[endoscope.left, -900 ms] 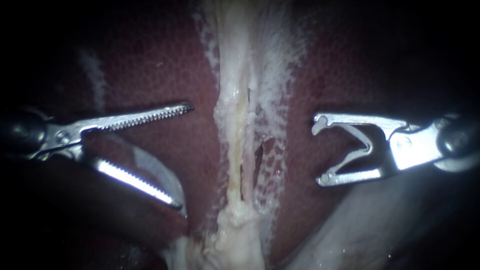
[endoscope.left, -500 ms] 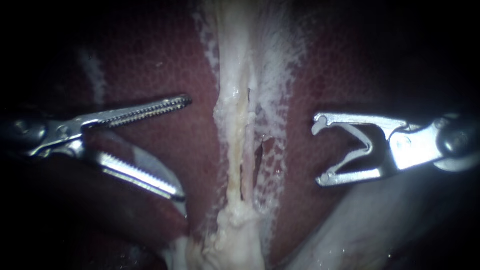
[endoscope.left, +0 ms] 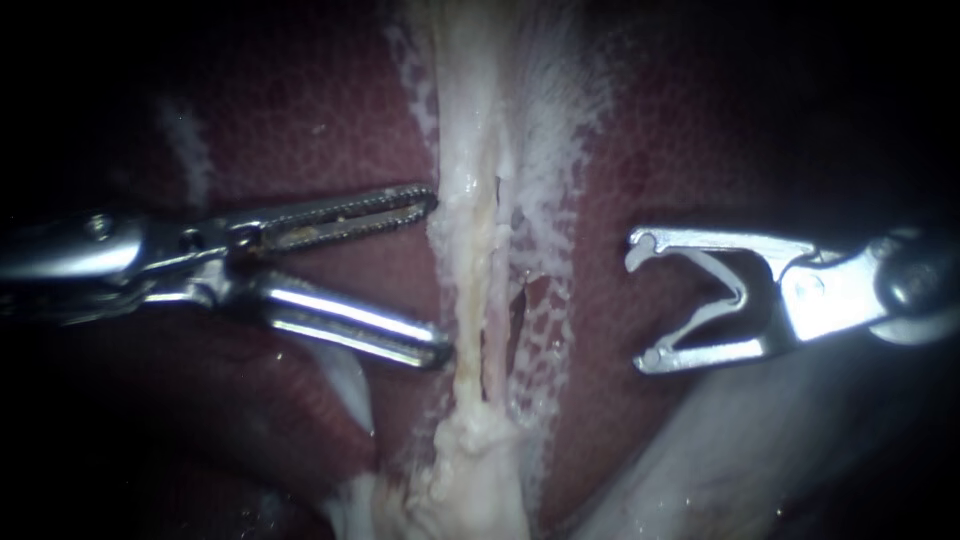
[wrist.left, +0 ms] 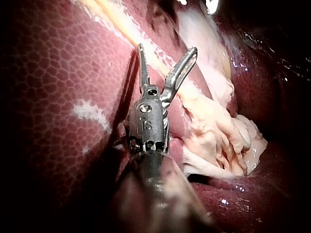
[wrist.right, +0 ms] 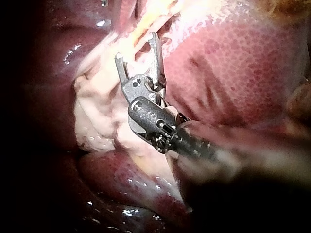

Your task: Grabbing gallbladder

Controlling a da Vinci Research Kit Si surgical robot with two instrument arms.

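Jaws on the left instrument (endoscope.left: 435, 278) stand spread wide with nothing pinched. Their tips reach the near edge of a pale strand (endoscope.left: 470, 260) that runs down the middle of the liver (endoscope.left: 300, 120). The upper tip touches that edge and the lower tip sits just beside it. The strand, whose pale upper part is the gallbladder, widens downward into a lumpy, cream-coloured mass, which lies below both jaws and clear of them. Where gallbladder ends and the rest of the strand begins is hard to make out.

The right instrument (endoscope.left: 640, 300) hangs on the far side of the strand, well apart from it, jaws spread, with a V-shaped clip between them.

A small stamped mark (wrist.left: 146, 124) shows on the left instrument's (wrist.left: 167, 48) wrist in its own camera. There the strand passes beneath the open jaws, and the lumpy mass bulges beside the wrist, behind the tips.

From the right wrist camera, the right instrument (wrist.right: 136, 46) points at the strand, with the lumpy mass beside it.

Both shafts fade into dark at the endoscope view's edges, and the smooth pale surface (endoscope.left: 720, 460) under the right instrument is too dim to name.
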